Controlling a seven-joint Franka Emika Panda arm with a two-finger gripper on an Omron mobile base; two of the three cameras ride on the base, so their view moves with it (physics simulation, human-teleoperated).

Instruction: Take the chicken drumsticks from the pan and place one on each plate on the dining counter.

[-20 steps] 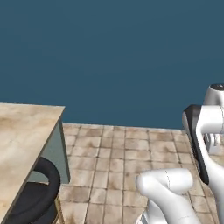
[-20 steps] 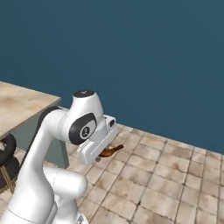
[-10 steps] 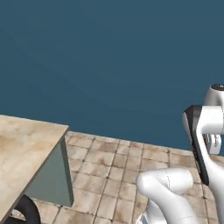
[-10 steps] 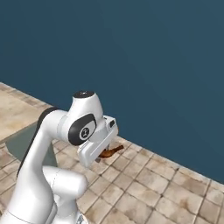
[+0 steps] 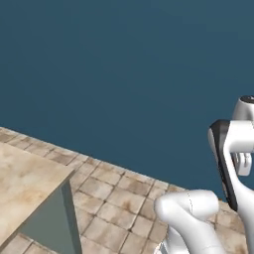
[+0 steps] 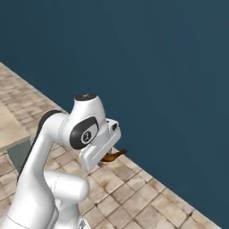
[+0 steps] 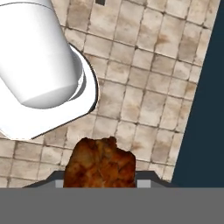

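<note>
The gripper (image 7: 99,183) is closed on a drumstick (image 7: 99,164): in the hand view the browned, lumpy piece sits between the fingers at the bottom edge, and the finger tips themselves are largely hidden behind it, so the contact points are probably on its two sides. Below the drumstick lies a beige tiled floor (image 7: 144,87), well apart from it, and a dark blue wall (image 7: 205,109) runs along the right side of that view. In the right base view the arm (image 6: 85,129) is folded upward with the hand angled down toward the floor; the thin end of the drumstick (image 6: 114,155) projects from beneath the hand, raised above the floor (image 6: 134,192). The wall (image 6: 156,58) stands behind the arm. In the left base view the corner of the table (image 5: 25,183) appears at lower left, with a beige marble-patterned top and a grey-green side panel (image 5: 52,223). The arm (image 5: 233,163) rises at the right edge, well apart from the table. Tiled floor (image 5: 119,198) lies between the two, and the wall (image 5: 124,64) is behind.
</note>
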